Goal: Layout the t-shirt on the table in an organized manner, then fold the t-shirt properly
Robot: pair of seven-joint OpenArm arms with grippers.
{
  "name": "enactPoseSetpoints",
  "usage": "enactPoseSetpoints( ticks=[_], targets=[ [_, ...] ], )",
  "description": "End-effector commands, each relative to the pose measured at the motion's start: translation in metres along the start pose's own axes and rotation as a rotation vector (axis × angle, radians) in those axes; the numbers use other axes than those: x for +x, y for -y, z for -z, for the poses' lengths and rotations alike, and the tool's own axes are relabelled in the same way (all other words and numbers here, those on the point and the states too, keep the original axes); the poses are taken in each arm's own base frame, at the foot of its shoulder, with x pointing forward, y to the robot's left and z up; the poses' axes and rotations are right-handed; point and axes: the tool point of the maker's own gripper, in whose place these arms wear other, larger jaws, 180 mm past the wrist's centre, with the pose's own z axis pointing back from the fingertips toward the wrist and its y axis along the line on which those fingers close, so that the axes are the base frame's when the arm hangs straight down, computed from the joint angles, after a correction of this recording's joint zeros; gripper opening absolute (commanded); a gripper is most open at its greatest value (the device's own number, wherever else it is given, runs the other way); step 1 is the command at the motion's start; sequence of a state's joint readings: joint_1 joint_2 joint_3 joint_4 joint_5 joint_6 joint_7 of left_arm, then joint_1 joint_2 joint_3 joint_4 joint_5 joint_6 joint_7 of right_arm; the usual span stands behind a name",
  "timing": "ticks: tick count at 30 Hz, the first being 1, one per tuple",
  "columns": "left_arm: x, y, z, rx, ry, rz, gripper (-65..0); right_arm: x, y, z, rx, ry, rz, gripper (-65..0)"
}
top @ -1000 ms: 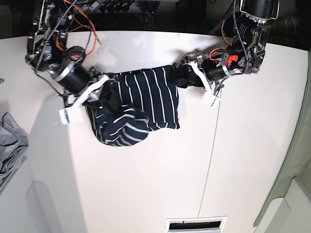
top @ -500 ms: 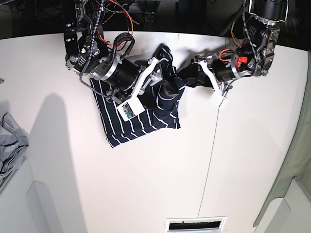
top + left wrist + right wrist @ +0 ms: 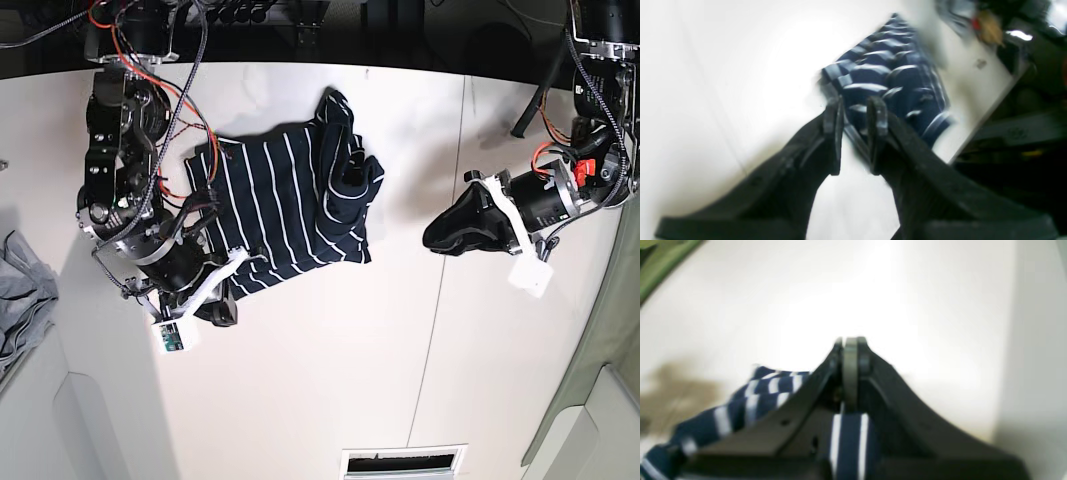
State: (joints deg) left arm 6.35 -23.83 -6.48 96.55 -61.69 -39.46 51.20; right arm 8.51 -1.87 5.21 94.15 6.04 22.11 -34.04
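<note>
While the shirt (image 3: 290, 205) lies rumpled on the table (image 3: 330, 370) | right gripper (image 3: 850, 350) shut, empty, above it | left gripper (image 3: 853, 133) slightly parted, empty, well apart.

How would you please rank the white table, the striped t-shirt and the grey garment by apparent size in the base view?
1. The big flat white table, by far largest.
2. The dark navy white-striped fabric t-shirt.
3. The plain light grey garment, smallest, though the frame edge cuts it off, so its full size is unsure.

Wrist views blurry w/ bright glare; base sharp.
</note>
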Motion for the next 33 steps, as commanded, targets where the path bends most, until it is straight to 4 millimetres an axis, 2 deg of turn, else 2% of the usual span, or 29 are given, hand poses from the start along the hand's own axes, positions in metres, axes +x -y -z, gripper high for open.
enactPoseSetpoints(
  ticks=[1, 3, 5, 8, 10, 12, 14, 18, 21, 25, 29, 33],
  targets=[
    [0.017, 0.015, 0.001, -0.045, 0.040, 0.047, -54.6, 0.018, 0.005, 0.006, 0.002, 0.053, 0.003, -65.0],
    [0.012, 0.038, 0.012, -0.106, 0.013, 0.078, -56.0, 0.011, 0.015, 0.021, 0.001, 0.032, 0.024, -65.0],
    [-0.002, 0.057, 0.025, -0.165, -0.030, 0.084, -56.0, 0.002, 0.024, 0.035, 0.005, 0.001, 0.036, -65.0],
    [-0.032, 0.078, 0.049, -0.199, -0.119, 0.118, -56.0, -0.010, 0.025, 0.052, 0.070, -0.035, 0.051, -65.0],
    [-0.050, 0.084, 0.063, -0.202, -0.156, 0.127, -56.0, -0.015, 0.019, 0.061, 0.121, -0.054, 0.067, -65.0],
    [-0.067, 0.085, 0.075, -0.194, -0.183, 0.122, -56.0, -0.020, 0.012, 0.067, 0.164, -0.075, 0.076, -65.0],
    [-0.084, 0.076, 0.083, -0.161, -0.204, 0.116, -56.0, -0.028, 0.008, 0.069, 0.185, -0.098, 0.084, -65.0],
    [-0.103, 0.039, 0.091, -0.068, -0.248, 0.118, -56.0, -0.043, 0.011, 0.068, 0.181, -0.143, 0.087, -65.0],
    [-0.099, 0.007, 0.094, -0.003, -0.275, 0.120, -56.0, -0.050, 0.019, 0.062, 0.187, -0.165, 0.096, -65.0],
    [-0.072, -0.024, 0.095, 0.057, -0.244, 0.118, -56.0, -0.074, 0.026, 0.048, 0.199, -0.188, 0.154, -65.0],
    [-0.041, -0.038, 0.102, 0.078, -0.203, 0.138, -56.0, -0.108, 0.019, 0.035, 0.214, -0.235, 0.220, -65.0],
    [-0.011, -0.041, 0.108, 0.081, -0.160, 0.170, -56.0, -0.132, 0.002, 0.019, 0.259, -0.260, 0.304, -65.0]
  ],
)
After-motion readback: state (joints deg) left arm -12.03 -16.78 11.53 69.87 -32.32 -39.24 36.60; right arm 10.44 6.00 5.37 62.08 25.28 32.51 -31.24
